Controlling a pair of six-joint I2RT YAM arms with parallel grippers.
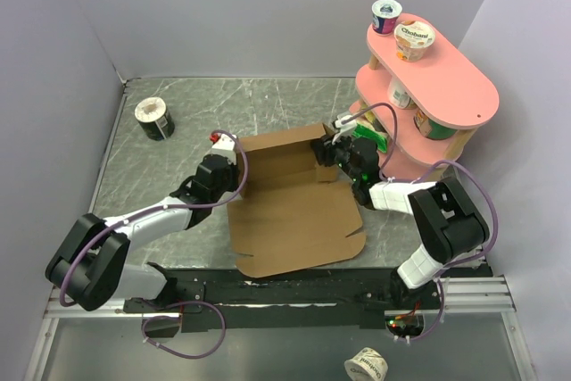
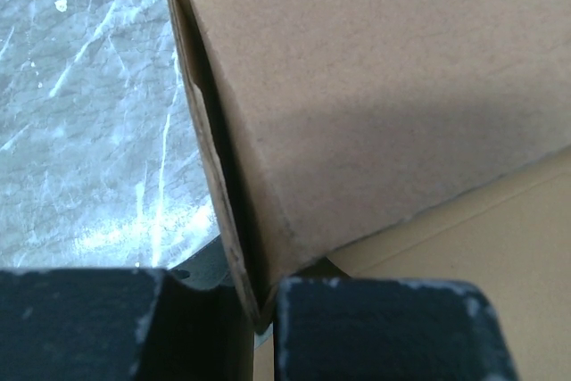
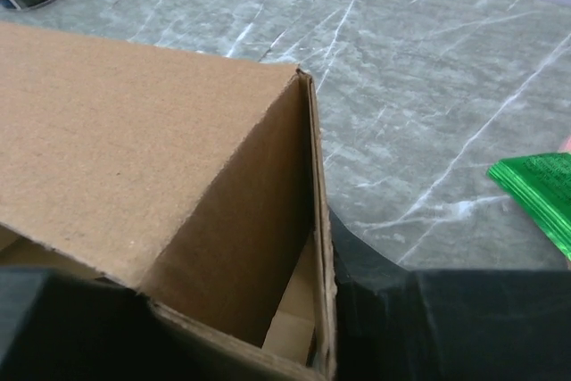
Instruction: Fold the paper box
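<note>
plain brn paper box [image 1: 294, 220], gry marbled tbl [image 1: 268, 104], pink shelf [image 1: 455, 86]

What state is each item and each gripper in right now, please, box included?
paper box: partly folded; back wall raised, front panel flat on the table.
left gripper: shut on the box's left wall.
right gripper: straddling the box's right back corner; grip unclear.
dark cup: upright at the table's back left.
blue yogurt cup: upright on the pink shelf.
Chobani cup: lidded, on the pink shelf.
</note>
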